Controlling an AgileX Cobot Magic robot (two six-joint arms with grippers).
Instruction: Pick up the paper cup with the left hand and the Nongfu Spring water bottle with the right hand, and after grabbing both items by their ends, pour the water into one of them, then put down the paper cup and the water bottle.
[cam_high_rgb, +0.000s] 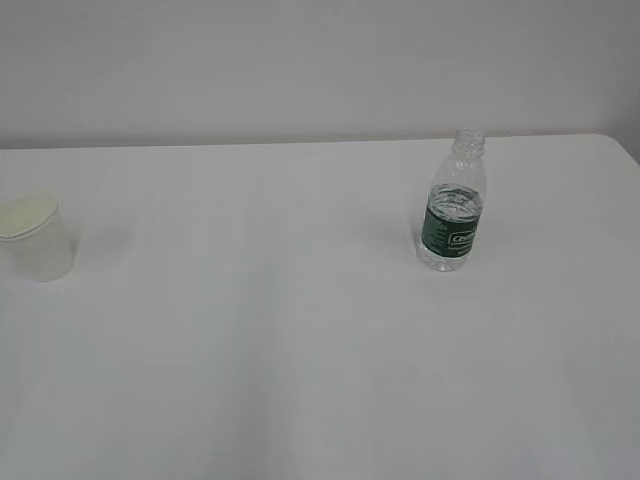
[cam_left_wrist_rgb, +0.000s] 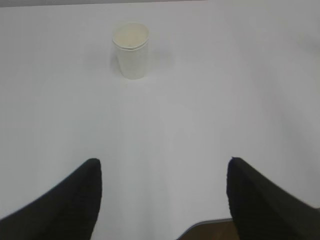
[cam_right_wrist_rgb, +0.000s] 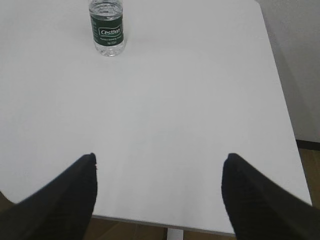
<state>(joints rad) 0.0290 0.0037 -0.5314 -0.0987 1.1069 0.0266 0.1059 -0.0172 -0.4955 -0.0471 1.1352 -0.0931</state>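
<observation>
White tabletop (cam_high_rgb: 300, 380) against a plain pale wall; its far edge runs straight across the exterior view, and its right edge shows in the right wrist view with floor beyond.

Left hand (cam_left_wrist_rgb: 162, 172): fingers spread wide, holding nothing, poised over the near edge of the tabletop. The paper cup (cam_left_wrist_rgb: 131, 50) stands upright ahead of it, slightly left of the gap between the fingers, well apart, bare surface between. In the exterior view the cup (cam_high_rgb: 36, 236) sits by the left edge.

Right hand (cam_right_wrist_rgb: 159, 167): fingers spread wide, holding nothing, also over the near edge. The C'estbon water bottle (cam_right_wrist_rgb: 106, 30) stands upright, uncapped, far ahead and left of the gap. Water (cam_high_rgb: 455, 203) reaches just above the green label. Bottle and cup stand well apart.
</observation>
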